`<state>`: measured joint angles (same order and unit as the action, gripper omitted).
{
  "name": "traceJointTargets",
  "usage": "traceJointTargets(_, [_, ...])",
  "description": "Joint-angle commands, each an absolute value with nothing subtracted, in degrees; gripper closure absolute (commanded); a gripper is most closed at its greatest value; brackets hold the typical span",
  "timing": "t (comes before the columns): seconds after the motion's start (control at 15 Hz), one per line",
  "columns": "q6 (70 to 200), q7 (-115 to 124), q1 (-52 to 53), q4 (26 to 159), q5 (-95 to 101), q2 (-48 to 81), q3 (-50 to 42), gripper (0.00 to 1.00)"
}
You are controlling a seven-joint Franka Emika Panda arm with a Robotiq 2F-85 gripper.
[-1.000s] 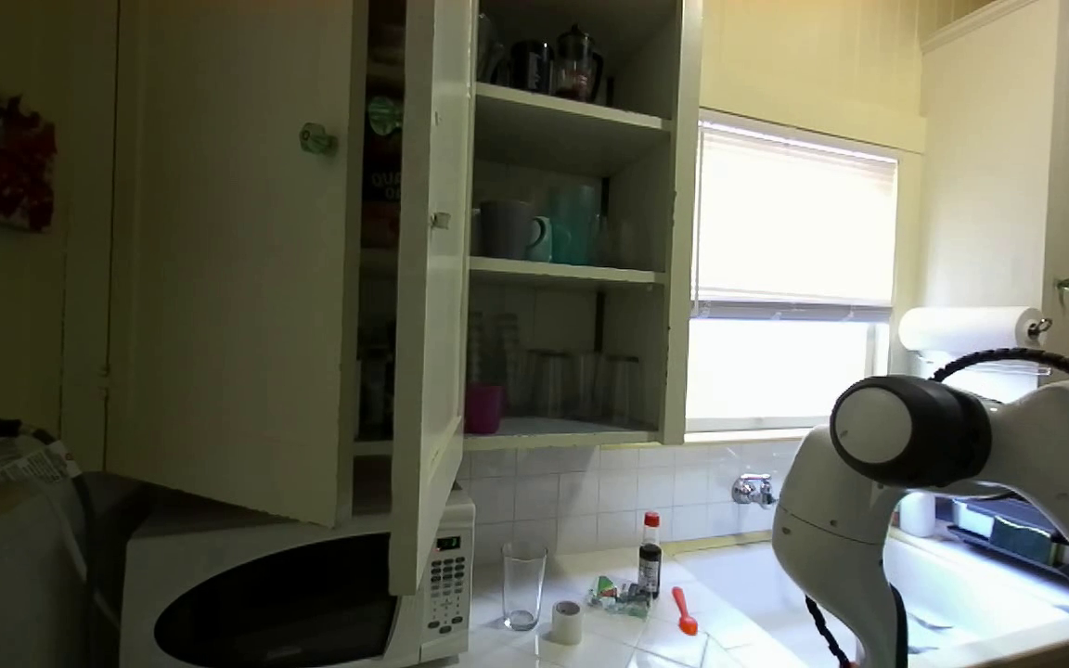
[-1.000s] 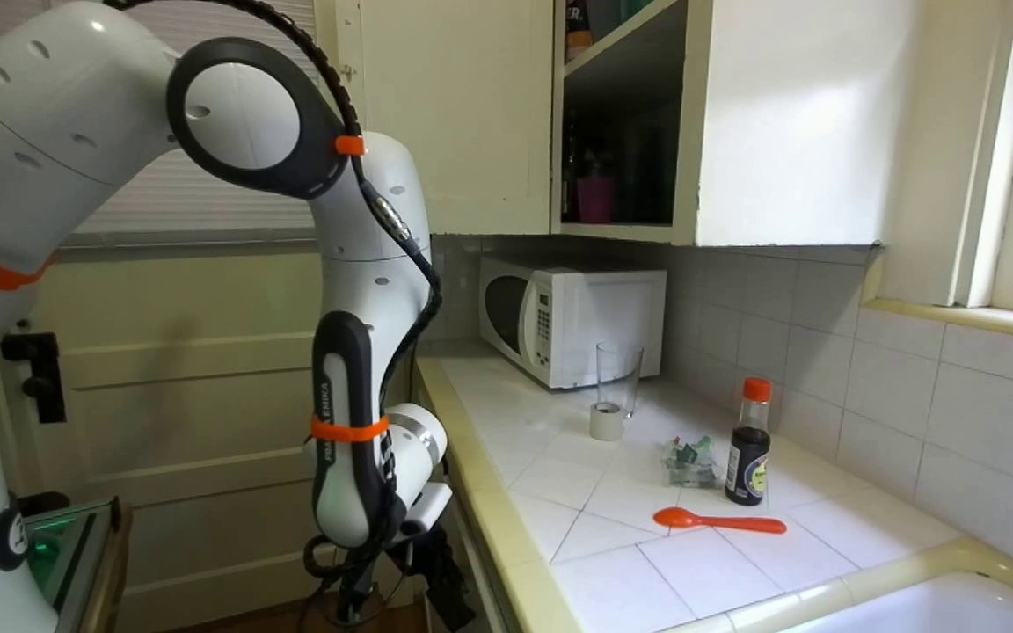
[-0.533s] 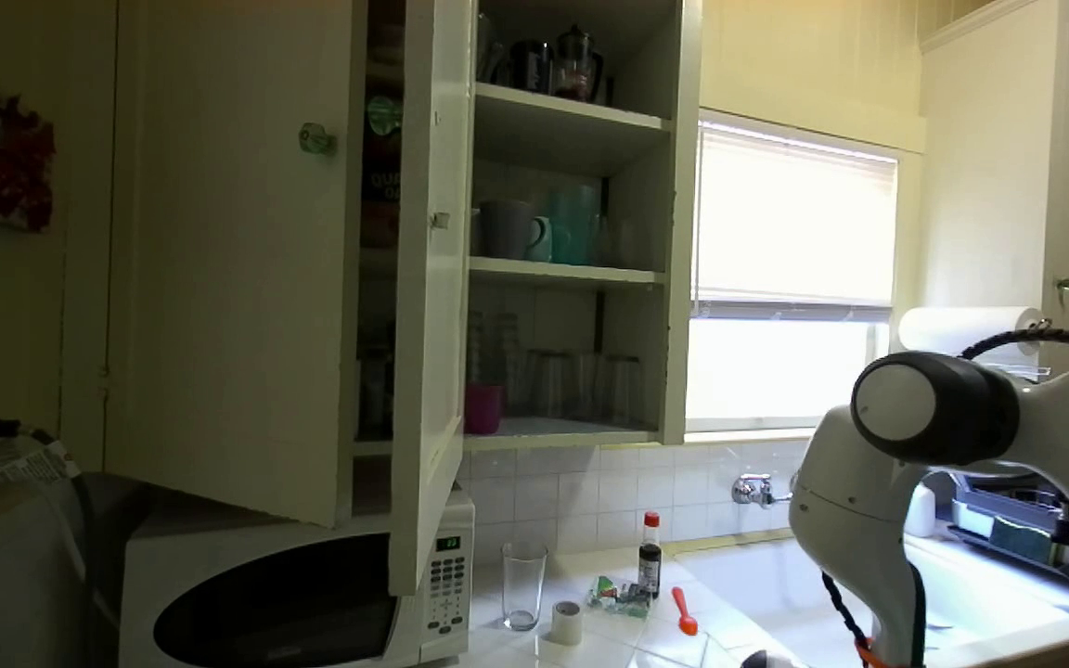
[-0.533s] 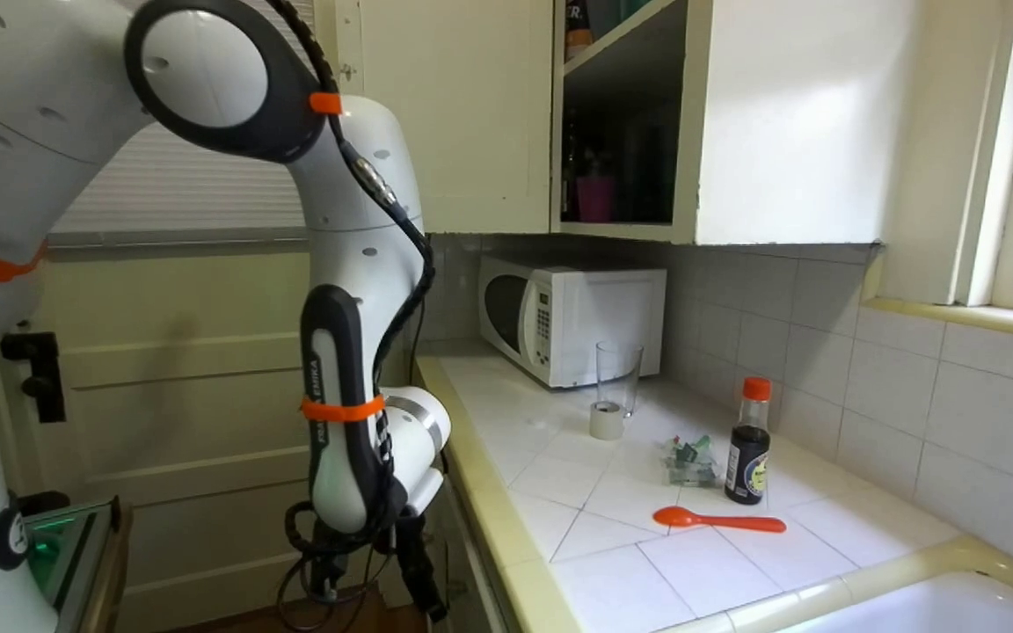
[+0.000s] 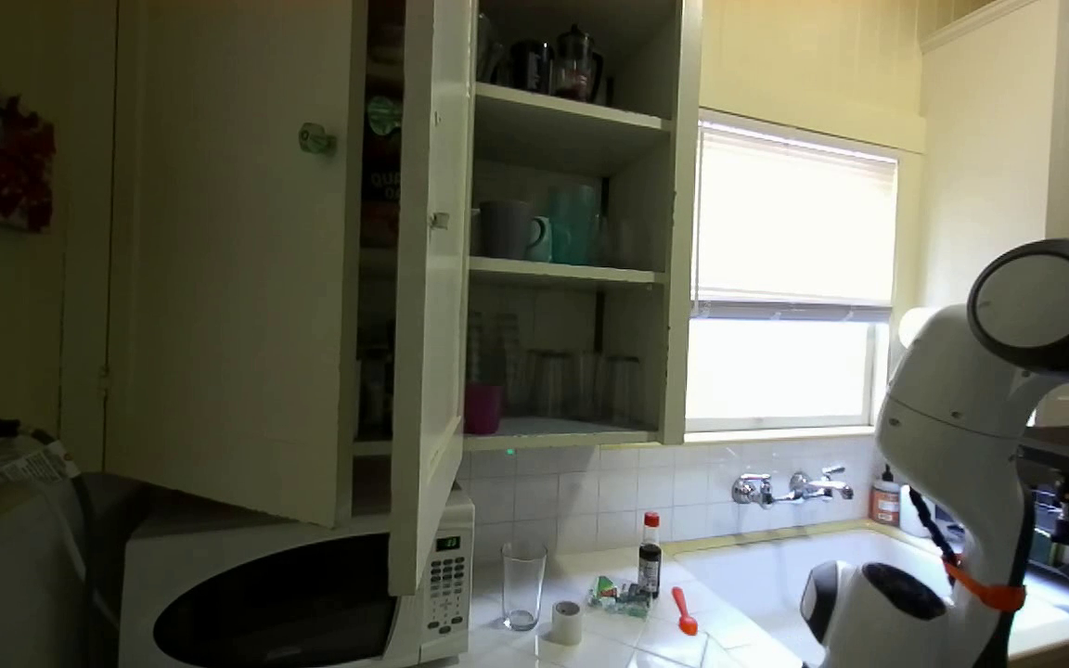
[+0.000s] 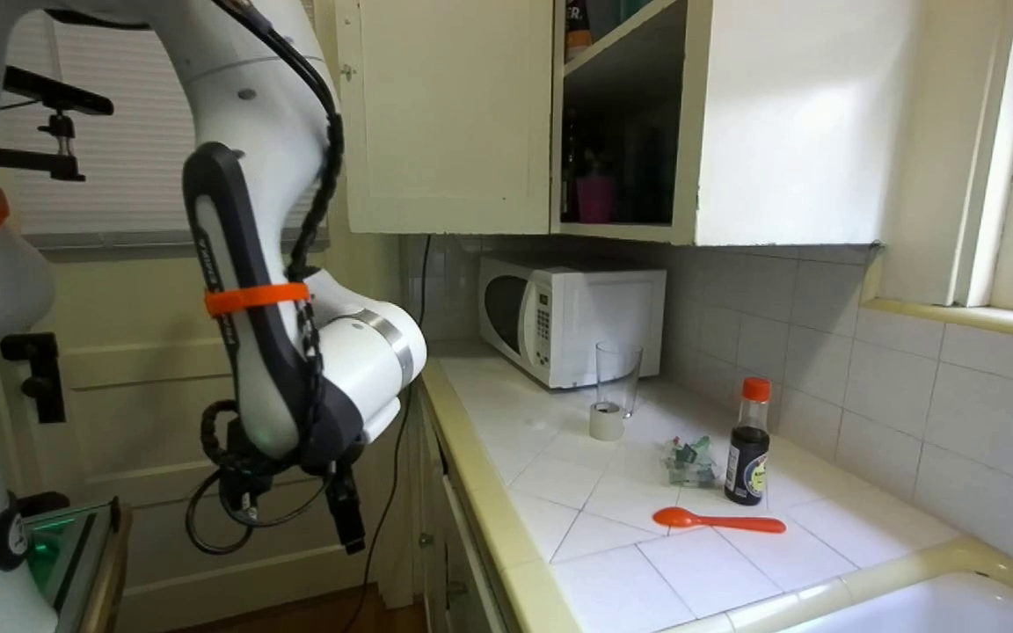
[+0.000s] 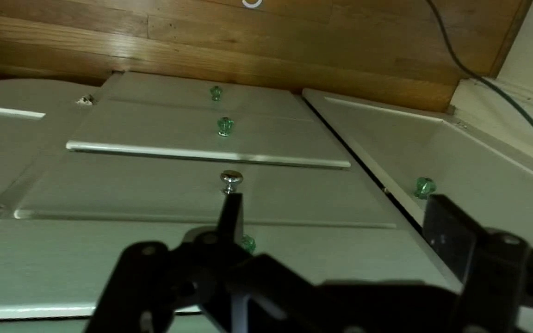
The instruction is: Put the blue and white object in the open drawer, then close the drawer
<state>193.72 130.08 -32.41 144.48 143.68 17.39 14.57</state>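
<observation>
No blue and white object shows in any view; it is hidden or out of view. A stack of pale drawers (image 7: 294, 194) fills the wrist view, with green glass knobs (image 7: 224, 126) and one chrome knob (image 7: 231, 180). The drawer fronts look shut or nearly so; no drawer interior shows. My gripper (image 7: 336, 206) is open, its two black fingers wide apart with nothing between them. It is in front of the drawers, and the left finger partly covers a green knob. In an exterior view a black finger (image 6: 346, 519) hangs down, apart from the counter front.
The tiled counter (image 6: 550, 448) holds a microwave (image 6: 599, 325), glass, white roll (image 6: 607, 423), plastic packet, dark bottle (image 6: 747, 448) and orange spoon (image 6: 722, 520). A cabinet door (image 5: 428, 278) stands open above. A sink (image 5: 757, 594) is beside the counter. A cable (image 7: 474, 76) hangs near the drawers.
The arm has risen and pulled back from the counter front, going left in an exterior view that shows the gripper. The gripper is higher and farther from the counter. The counter objects have not moved.
</observation>
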Motion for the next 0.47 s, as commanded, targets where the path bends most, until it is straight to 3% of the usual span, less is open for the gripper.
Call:
traceJointTargets(0.0, [202.67, 131.73, -27.48, 148.54, 147.4, 5.99, 5.6, 0.0])
traceJointTargets(0.13, [206.41, 126.69, -23.25, 149.72, 144.51, 2.53, -1.84, 0.0])
traceJointTargets(0.4, [205.8, 126.82, -24.05, 147.85, 144.42, 3.07, -1.81, 0.0])
